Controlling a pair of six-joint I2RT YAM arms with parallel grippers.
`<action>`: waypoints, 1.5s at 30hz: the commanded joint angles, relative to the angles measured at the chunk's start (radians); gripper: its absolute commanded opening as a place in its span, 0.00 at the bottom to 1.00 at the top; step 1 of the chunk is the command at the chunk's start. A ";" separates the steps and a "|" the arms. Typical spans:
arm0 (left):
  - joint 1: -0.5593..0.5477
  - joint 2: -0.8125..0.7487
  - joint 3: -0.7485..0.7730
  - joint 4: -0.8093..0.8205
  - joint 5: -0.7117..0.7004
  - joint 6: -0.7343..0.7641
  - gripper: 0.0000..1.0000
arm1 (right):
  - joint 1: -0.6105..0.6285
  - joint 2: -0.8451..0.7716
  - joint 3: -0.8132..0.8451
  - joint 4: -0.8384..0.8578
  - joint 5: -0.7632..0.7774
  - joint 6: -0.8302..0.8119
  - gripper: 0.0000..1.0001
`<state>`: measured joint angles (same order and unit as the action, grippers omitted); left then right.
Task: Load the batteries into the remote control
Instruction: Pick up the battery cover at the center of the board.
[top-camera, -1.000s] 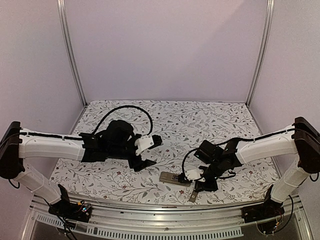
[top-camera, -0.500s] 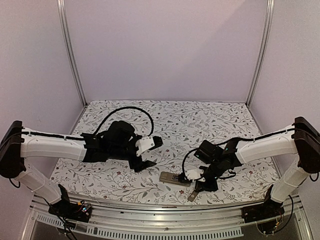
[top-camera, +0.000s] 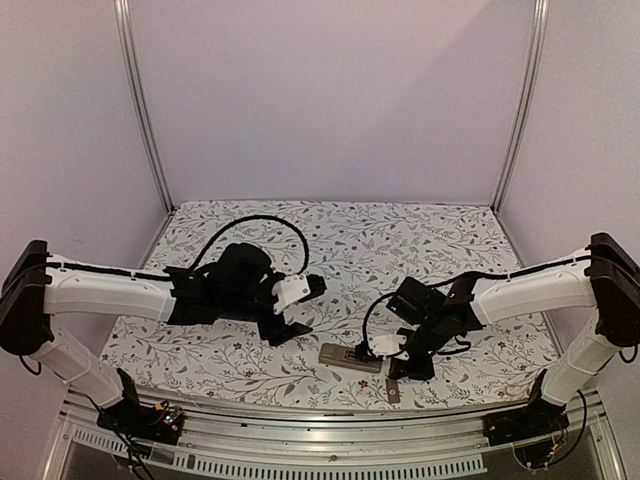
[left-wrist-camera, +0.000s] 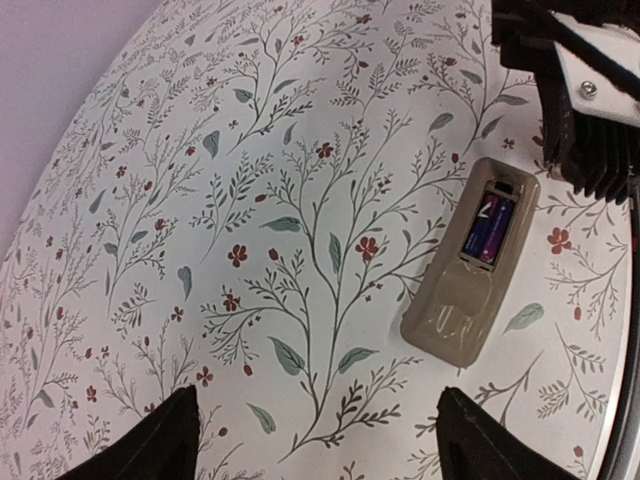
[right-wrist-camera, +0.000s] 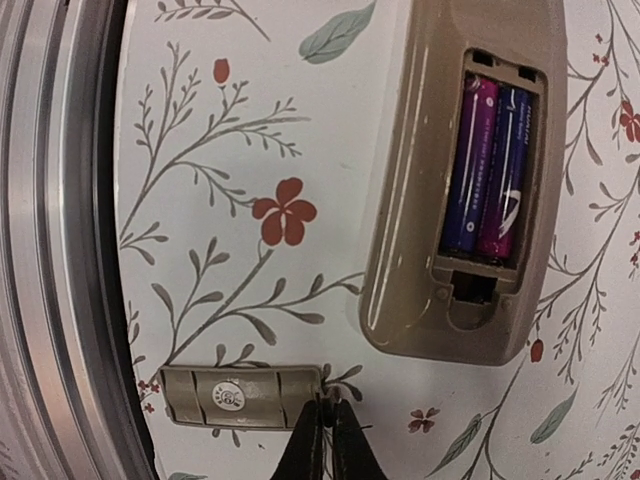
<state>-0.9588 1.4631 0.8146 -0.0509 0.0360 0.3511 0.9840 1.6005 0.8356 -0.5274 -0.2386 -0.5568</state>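
Note:
The remote control (top-camera: 350, 357) lies back up near the table's front edge, its battery bay uncovered. It also shows in both wrist views, remote control (left-wrist-camera: 470, 265) and remote control (right-wrist-camera: 460, 180). Two batteries (right-wrist-camera: 487, 170), purple-blue and magenta, lie side by side in the bay; the left wrist view shows the batteries (left-wrist-camera: 488, 228) too. My right gripper (right-wrist-camera: 325, 418) is shut, its tips at the end of the flat grey cover (right-wrist-camera: 240, 397), with nothing visible between them. My right gripper (top-camera: 393, 375) sits just right of the remote. My left gripper (left-wrist-camera: 320, 440) hangs open above bare cloth, left of the remote; left gripper (top-camera: 303, 306).
The grey cover (top-camera: 391, 390) lies flat on the floral cloth by the metal front rail (right-wrist-camera: 50, 250), close to the table's edge. The right arm's black and white body (left-wrist-camera: 580, 90) looms just past the remote's far end in the left wrist view.
My right gripper's jaws have closed further and the arm has shifted slightly. The grey cover has turned a little on the cloth. The left arm has barely moved.

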 joint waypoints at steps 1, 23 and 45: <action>0.006 0.014 0.021 -0.023 0.002 0.009 0.81 | 0.006 0.003 0.019 -0.027 0.015 0.006 0.03; 0.001 0.019 0.025 -0.035 0.005 0.011 0.81 | 0.007 0.043 0.023 0.009 -0.030 0.069 0.09; 0.001 -0.076 0.057 0.117 0.179 -0.177 0.78 | 0.007 -0.273 0.164 0.020 0.149 0.158 0.00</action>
<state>-0.9592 1.4506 0.8223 -0.0410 0.1055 0.2966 0.9848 1.4273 0.9272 -0.5674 -0.2001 -0.4519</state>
